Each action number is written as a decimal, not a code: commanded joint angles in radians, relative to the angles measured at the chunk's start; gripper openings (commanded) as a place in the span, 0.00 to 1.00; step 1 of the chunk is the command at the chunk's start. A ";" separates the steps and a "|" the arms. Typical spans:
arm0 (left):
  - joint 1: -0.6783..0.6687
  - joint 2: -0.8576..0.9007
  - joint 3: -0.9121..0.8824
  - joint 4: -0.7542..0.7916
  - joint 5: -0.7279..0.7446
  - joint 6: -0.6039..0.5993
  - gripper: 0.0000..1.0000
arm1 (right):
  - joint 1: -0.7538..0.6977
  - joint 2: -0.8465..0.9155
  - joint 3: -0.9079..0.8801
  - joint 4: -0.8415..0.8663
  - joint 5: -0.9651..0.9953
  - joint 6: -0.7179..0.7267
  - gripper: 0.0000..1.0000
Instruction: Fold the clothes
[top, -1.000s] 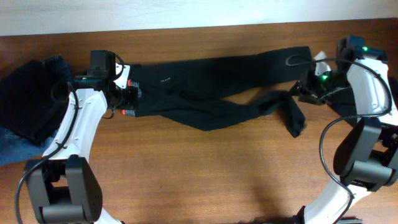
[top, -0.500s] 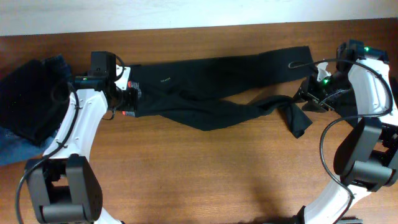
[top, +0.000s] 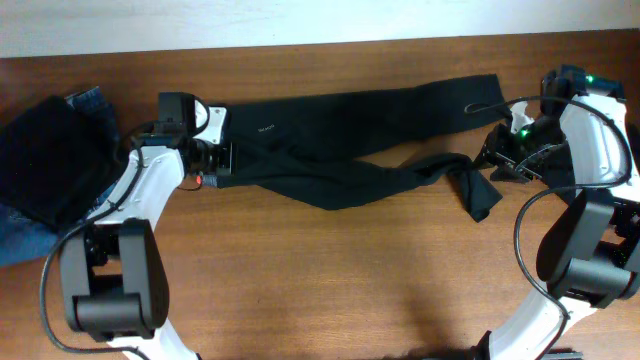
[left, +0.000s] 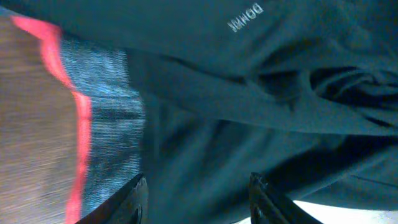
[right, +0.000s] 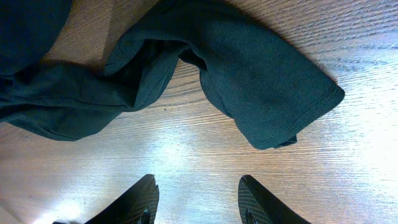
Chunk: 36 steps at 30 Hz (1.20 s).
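Black trousers (top: 340, 140) lie stretched across the bench (top: 330, 290); left gripper (left: 198, 196) hangs spread beside the grey waistband (left: 106, 124), right gripper (right: 196, 199) gapes empty near a leg cuff (right: 273, 93).

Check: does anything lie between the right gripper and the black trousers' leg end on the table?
Nothing visible does. Only the bare brown wooden table separates the open right gripper from the folded-over hem of the soft black long-legged trousers.
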 joint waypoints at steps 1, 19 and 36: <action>-0.016 0.063 -0.012 -0.031 0.074 -0.002 0.51 | 0.004 -0.002 0.006 -0.004 0.010 -0.014 0.47; 0.009 0.200 -0.012 -0.463 -0.435 -0.081 0.22 | 0.004 -0.002 0.006 -0.088 0.067 -0.100 0.47; 0.012 0.200 -0.012 -0.397 -0.329 -0.081 0.18 | 0.058 -0.002 -0.263 0.071 0.220 -0.175 0.48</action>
